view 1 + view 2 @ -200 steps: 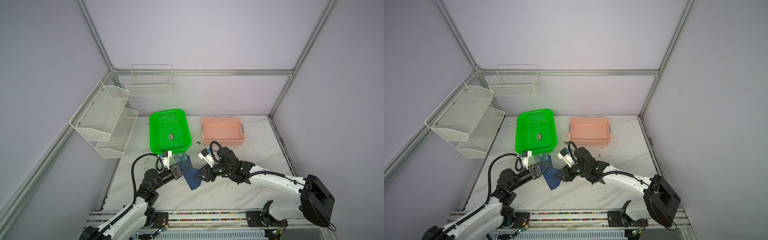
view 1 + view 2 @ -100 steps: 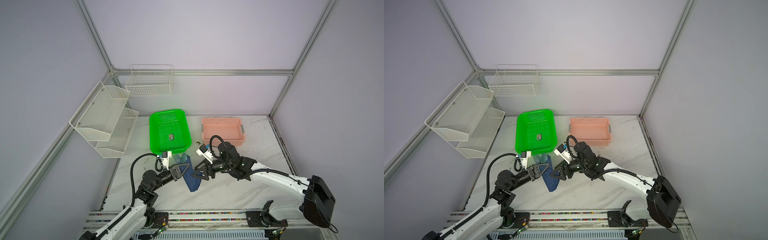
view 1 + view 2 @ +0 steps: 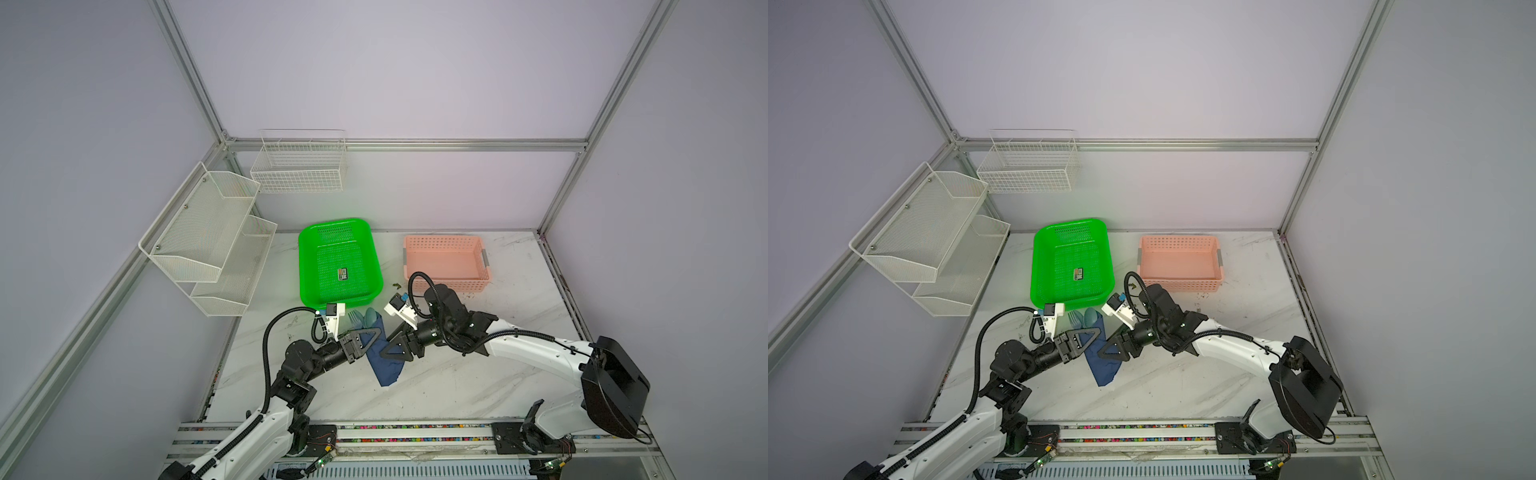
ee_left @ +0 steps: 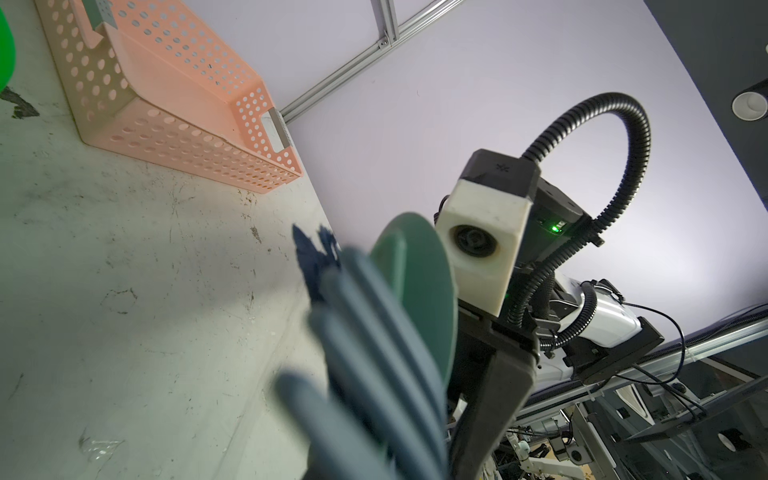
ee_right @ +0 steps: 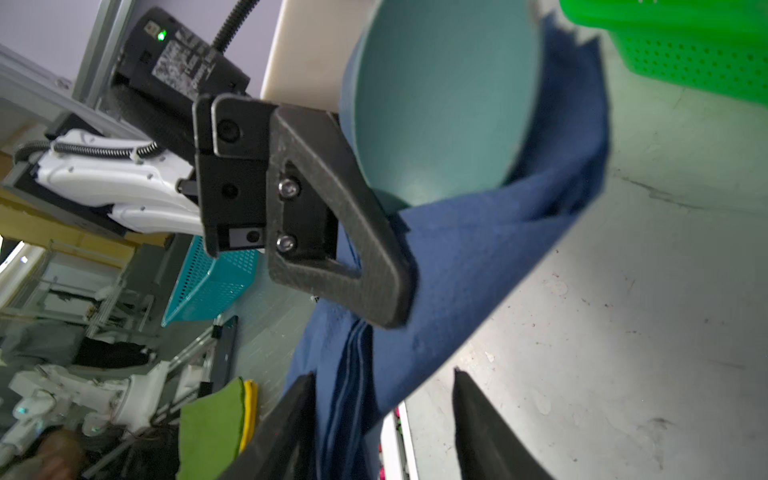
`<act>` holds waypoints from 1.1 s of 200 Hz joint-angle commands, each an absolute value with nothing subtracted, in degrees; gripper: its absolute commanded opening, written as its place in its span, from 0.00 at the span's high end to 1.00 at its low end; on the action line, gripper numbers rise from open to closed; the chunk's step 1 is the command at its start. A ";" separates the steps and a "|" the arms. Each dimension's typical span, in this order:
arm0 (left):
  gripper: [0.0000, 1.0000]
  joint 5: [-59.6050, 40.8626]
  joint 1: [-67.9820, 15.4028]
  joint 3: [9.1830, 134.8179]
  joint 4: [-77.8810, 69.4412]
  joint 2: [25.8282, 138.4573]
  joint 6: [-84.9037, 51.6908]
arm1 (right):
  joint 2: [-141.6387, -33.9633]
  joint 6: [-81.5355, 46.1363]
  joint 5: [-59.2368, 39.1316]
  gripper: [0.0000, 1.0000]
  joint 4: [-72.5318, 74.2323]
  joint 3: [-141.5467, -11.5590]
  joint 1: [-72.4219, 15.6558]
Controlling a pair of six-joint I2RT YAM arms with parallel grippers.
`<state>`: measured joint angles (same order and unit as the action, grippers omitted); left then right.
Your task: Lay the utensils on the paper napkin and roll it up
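Observation:
The paper napkin (image 3: pixel 385 365) (image 3: pixel 1105 366) hangs partly rolled above the marble table between both arms. The utensils stick out of its far end, a fork (image 3: pixel 354 319) (image 3: pixel 1074 319) and a spoon (image 3: pixel 370 318) (image 3: pixel 1090 316). My left gripper (image 3: pixel 372 332) (image 3: pixel 1094 332) is shut on the wrapped bundle just below the heads. In the left wrist view the blurred fork (image 4: pixel 374 353) and spoon (image 4: pixel 419 282) run out past one finger (image 4: pixel 494 399). My right gripper (image 3: pixel 386 353) (image 3: pixel 1106 354) (image 5: pixel 382 415) is open, its jaws straddling the napkin (image 5: pixel 478 257) below the spoon (image 5: pixel 440 104).
A green basket (image 3: pixel 307 266) holding a small black card (image 3: pixel 343 274) stands just behind the bundle. A pink basket (image 3: pixel 444 286) sits behind the right arm. White wire shelves (image 3: pixel 208 237) hang on the left wall, and a wire basket (image 3: pixel 299 166) hangs on the back wall.
The right gripper has shifted a little left onto the napkin, and its jaws widened, then narrowed. The left gripper has kept its hold and place.

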<state>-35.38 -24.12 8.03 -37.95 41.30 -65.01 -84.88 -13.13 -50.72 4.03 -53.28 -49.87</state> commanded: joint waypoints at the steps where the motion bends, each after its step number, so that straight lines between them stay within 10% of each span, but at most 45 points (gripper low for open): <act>1: 0.96 -36.46 -24.08 12.39 -41.26 41.38 -65.73 | -85.94 -13.77 -53.74 0.64 8.40 -53.81 -49.74; 59: 0.96 -36.85 -24.35 12.72 -41.92 41.57 -66.36 | -84.40 -15.03 -54.01 0.91 10.64 -52.47 -49.74; 138: 0.89 -36.65 -24.35 13.96 -42.44 41.65 -67.13 | -82.01 -16.51 -52.77 1.00 12.12 -51.26 -49.70; 187: 0.52 -35.89 -24.35 14.15 -41.82 40.87 -67.45 | -80.27 -17.07 -51.24 1.00 12.39 -51.07 -49.73; 220: 0.47 -35.41 -24.35 14.22 -39.41 38.17 -66.49 | -79.01 -17.57 -48.57 1.00 12.39 -50.81 -49.01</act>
